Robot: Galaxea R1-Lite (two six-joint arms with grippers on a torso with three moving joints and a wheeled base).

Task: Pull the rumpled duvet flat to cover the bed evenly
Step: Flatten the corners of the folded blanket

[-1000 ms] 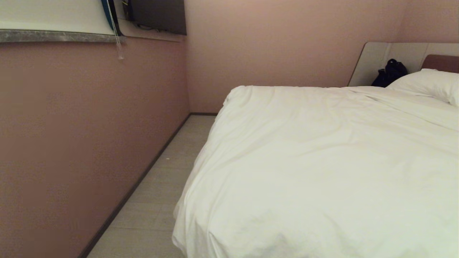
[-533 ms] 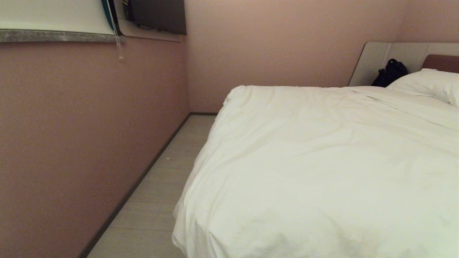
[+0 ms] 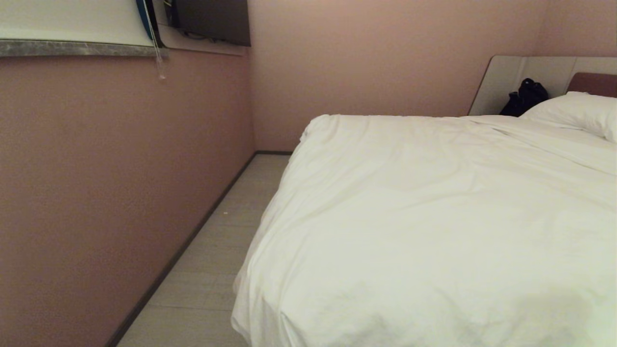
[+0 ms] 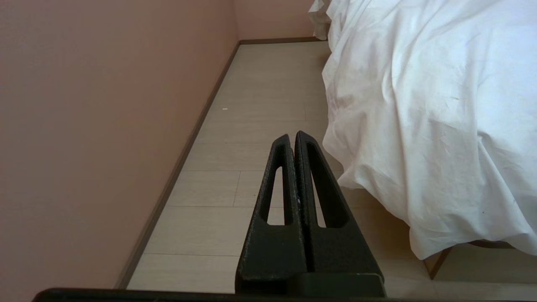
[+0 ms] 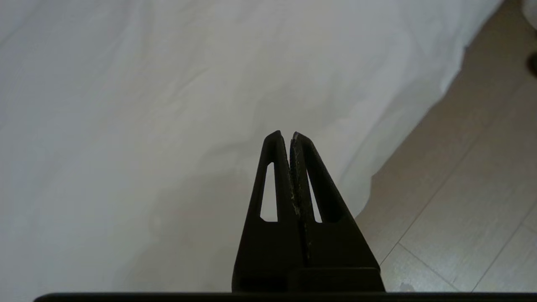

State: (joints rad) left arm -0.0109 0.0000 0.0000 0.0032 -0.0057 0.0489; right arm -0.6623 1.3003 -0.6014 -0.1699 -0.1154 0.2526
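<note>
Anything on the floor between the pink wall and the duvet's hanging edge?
Only a tiny white speck on the pale floor near the wall; otherwise bare up to the duvet, in head and left wrist views.

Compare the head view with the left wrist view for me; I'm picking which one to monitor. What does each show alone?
Head view only: the pillow, the headboard, a dark bag and the duvet's top surface. Left wrist view only: the left gripper, fingers shut, above the floor, and the duvet's hanging hem. Both: the duvet, the floor and the pink wall.

pink wall (image 3: 120,159) | pale floor (image 3: 217,250) | black bag (image 3: 525,96) (by headboard)
</note>
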